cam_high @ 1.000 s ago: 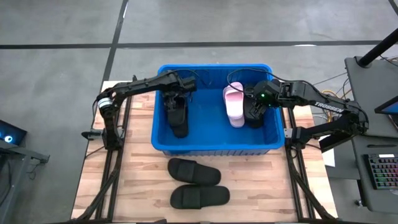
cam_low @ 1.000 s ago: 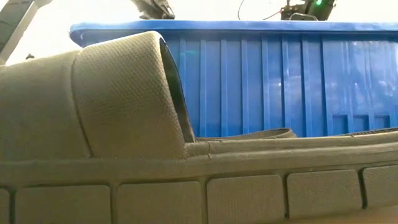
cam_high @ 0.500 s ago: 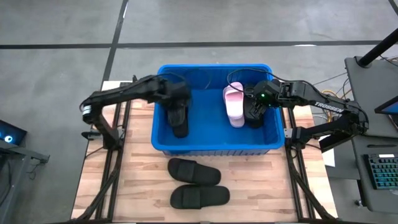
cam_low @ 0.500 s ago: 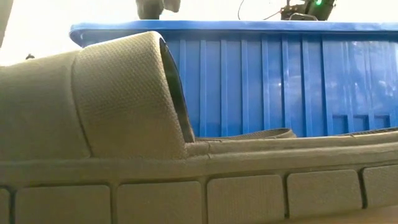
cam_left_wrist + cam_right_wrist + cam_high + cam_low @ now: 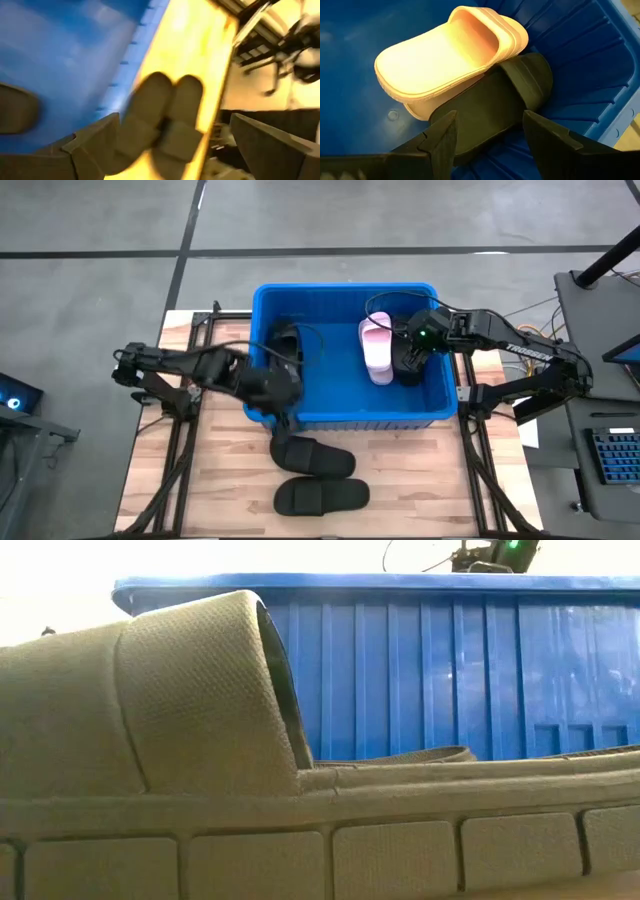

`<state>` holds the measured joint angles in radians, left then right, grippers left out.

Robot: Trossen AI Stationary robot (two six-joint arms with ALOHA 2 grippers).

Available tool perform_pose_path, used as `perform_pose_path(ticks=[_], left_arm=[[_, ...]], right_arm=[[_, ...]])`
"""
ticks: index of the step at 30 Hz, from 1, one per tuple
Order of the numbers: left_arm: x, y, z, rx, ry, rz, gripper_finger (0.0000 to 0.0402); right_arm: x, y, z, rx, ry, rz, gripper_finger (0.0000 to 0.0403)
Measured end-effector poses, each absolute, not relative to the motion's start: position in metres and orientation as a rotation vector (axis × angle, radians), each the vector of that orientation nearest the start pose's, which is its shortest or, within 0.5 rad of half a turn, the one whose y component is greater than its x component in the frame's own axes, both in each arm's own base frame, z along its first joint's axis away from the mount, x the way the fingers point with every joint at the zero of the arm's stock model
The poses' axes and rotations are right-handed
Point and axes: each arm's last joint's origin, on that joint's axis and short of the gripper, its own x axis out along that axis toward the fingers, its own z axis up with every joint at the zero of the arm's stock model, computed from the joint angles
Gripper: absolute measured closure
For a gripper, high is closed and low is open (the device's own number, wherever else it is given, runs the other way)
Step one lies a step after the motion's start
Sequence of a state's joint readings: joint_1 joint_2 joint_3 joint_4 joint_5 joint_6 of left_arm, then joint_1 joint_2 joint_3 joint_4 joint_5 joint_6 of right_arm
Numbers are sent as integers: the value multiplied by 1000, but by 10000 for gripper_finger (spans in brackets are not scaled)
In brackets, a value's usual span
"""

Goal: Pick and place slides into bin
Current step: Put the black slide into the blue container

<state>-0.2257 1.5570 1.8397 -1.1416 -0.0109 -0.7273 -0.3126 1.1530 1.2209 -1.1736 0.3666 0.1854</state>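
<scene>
The blue bin [image 5: 345, 418] stands mid-table. Inside it a pale pink slide [image 5: 376, 350] lies beside a black slide [image 5: 408, 363], and another black slide [image 5: 285, 340] lies at the bin's left side. Two black slides [image 5: 312, 457] [image 5: 322, 496] lie side by side on the table in front of the bin; they also show in the left wrist view [image 5: 165, 120]. My left gripper [image 5: 282, 416] is open and empty over the bin's near left rim. My right gripper [image 5: 489, 116] is open inside the bin, its fingers standing over the black slide [image 5: 490, 107] next to the pink one [image 5: 440, 57].
In the low view one slide [image 5: 200, 740] fills the foreground, with the bin's ribbed wall [image 5: 450, 670] behind it. Bare wooden table top [image 5: 420, 480] lies to the right of the two slides. Dark frame rails [image 5: 180, 460] run along the table's sides.
My left gripper has drawn back out of the bin toward the table's near edge, and now hangs over the bin's near left rim. The black slide at the bin's left side stays inside.
</scene>
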Motion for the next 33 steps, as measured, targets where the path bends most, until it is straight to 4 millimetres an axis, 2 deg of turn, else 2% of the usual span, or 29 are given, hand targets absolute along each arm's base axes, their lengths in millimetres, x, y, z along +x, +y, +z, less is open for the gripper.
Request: perform_pose_path(ticks=[5, 10, 16, 20, 23, 27, 33], left_arm=[[307, -97, 403, -781, 914, 196, 38], [327, -122, 374, -1013, 1011, 332, 38], [368, -147, 337, -1262, 1013, 415, 38], [395, -165, 311, -1307, 1010, 435, 38], [408, -176, 293, -1318, 1044, 494, 38], [414, -188, 282, -1349, 1089, 611, 38], [405, -203, 273, -1395, 1154, 828, 38]], right_arm=[[183, -69, 336, 64, 1098, -628, 188], [184, -69, 336, 9, 1116, -591, 188], [184, -69, 336, -19, 1125, -573, 188], [184, -70, 336, -43, 1128, -558, 188], [184, -70, 336, -59, 1132, -548, 188], [184, -70, 336, -91, 1141, -527, 188], [185, -70, 337, -113, 1143, -514, 188]])
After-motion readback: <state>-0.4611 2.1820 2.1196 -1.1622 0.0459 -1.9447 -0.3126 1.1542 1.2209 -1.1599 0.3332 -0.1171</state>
